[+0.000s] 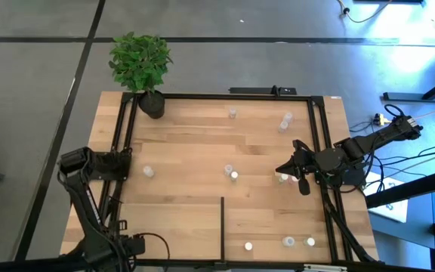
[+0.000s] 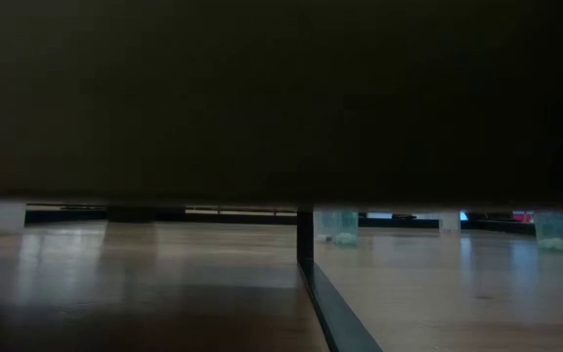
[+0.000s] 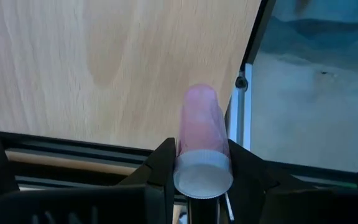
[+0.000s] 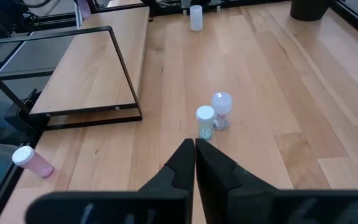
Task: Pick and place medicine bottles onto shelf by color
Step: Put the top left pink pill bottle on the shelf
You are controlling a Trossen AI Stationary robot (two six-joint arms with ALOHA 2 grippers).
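Smooth pale wood shelf (image 3: 92,62) with visible grain, thin matt black metal rails (image 1: 202,97), translucent pink plastic bottle (image 3: 202,130) with matt white cap

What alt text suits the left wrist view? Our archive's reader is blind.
The left gripper is shut on a small pink medicine bottle with a white cap, above a pale wood panel edged by a black rail.

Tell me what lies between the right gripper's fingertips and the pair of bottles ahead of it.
Only bare wood. In the right wrist view the shut right gripper points at the two small bottles, and nothing lies on the stretch of board between them.
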